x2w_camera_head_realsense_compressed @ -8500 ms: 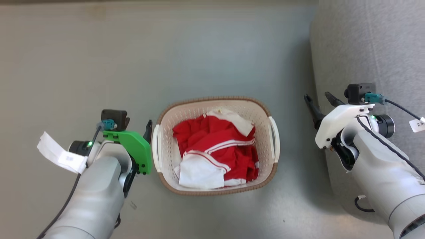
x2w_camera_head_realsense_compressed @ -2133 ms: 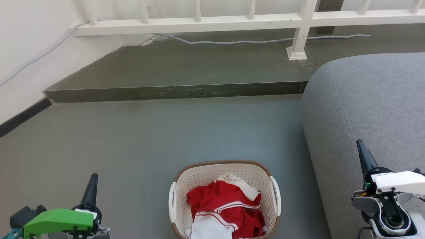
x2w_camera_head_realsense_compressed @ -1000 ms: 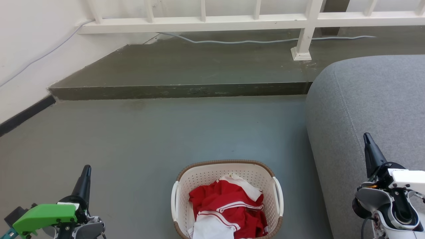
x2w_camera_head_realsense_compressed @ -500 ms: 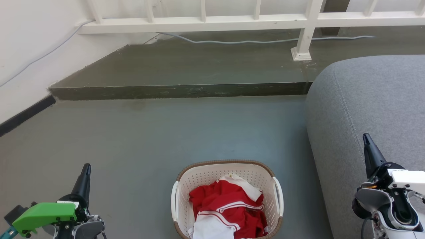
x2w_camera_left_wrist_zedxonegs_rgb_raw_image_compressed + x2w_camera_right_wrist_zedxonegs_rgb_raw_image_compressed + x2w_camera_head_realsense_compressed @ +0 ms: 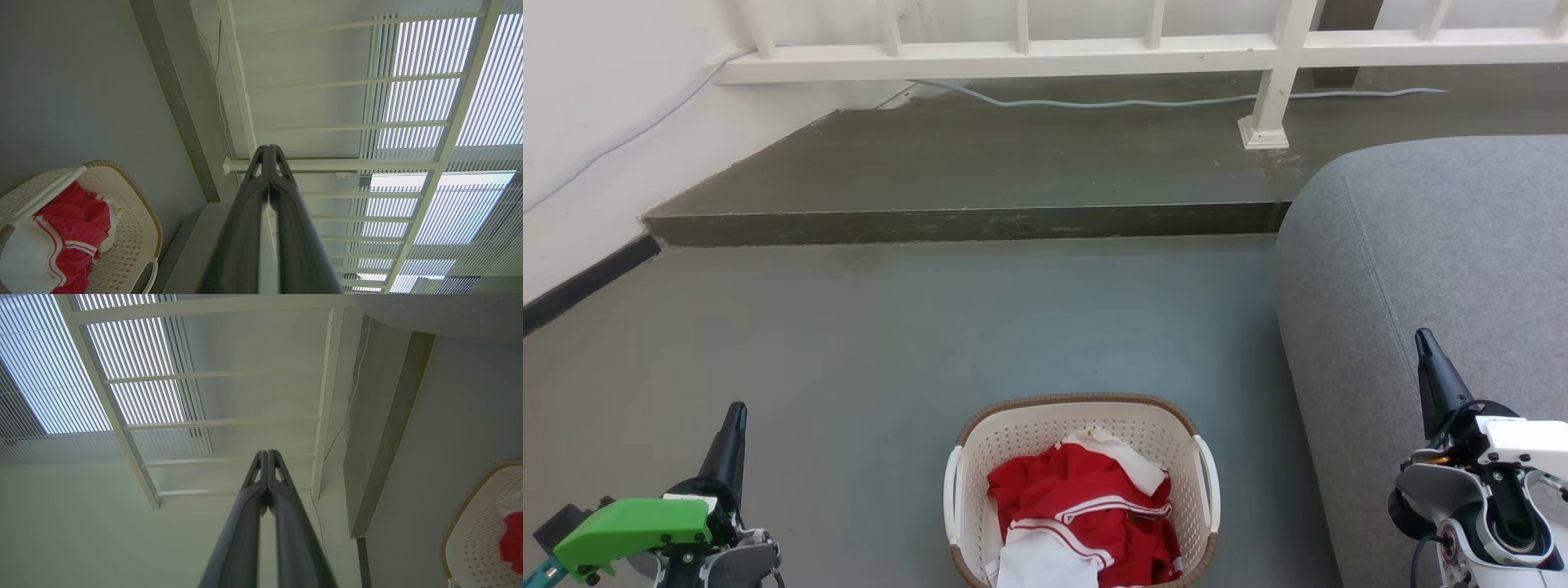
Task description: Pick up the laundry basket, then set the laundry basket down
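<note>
Comparing this with the head view half a second back, you will find next to nothing changed. The laundry basket [image 5: 1045, 431] sits on the same spot of the grey floor [image 5: 890, 327]. The left claw [image 5: 735, 412] and the right claw [image 5: 1421, 336] hold the same pose.

Against the oldest picture the difference is larger. Then the camera looked straight down, the left claw was close beside the basket's left handle [image 5: 950, 506], and the right claw had its fingers spread. Now the camera looks further forward. Each claw is well clear of the basket, one off to either side of it, with its two dark fingers pressed together on nothing. Both wrist views bear that out, the tips meeting.

The basket stands upright, touched by neither claw. You see a rounded-rectangular tub of cream-white plastic pierced with small holes. It has a brown woven-look band round the rim and a white handle on each side. Inside lies a crumpled heap of red clothes [image 5: 1086, 498] with white trim, and a white piece lies at the near end.

A grey sofa [image 5: 1421, 229] stands just to the basket's right. Beyond the basket a low step [image 5: 956, 222] rises towards a white railing [image 5: 1094, 53].
</note>
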Controlling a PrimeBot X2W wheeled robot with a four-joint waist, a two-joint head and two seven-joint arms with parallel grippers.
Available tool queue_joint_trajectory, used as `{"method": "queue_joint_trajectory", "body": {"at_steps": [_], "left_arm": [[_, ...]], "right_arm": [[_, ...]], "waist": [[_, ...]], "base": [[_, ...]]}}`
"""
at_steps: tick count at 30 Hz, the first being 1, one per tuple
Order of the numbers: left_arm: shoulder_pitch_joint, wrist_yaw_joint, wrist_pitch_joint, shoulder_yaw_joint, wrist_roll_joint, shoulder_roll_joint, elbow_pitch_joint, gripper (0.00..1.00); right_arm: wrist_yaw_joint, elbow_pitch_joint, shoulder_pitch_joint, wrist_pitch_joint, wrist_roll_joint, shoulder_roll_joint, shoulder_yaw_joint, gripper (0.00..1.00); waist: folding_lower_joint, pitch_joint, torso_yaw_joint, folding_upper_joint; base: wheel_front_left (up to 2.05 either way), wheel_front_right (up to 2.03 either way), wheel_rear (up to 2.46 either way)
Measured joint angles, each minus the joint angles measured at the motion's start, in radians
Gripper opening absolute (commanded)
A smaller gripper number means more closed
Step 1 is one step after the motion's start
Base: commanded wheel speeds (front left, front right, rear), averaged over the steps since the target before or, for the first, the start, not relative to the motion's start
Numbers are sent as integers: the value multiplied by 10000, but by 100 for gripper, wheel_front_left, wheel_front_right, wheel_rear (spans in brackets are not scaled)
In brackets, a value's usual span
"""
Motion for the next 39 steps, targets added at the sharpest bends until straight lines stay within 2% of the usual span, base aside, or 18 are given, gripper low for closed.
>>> {"method": "queue_joint_trajectory", "body": {"at_steps": [39], "left_arm": [[-10, -12, 10, 38, 2, -4, 144, 0]], "right_arm": [[2, 52, -4, 2, 0, 6, -23, 0]], "waist": [[0, -3, 1, 0]], "base": [[0, 0, 0]]}}
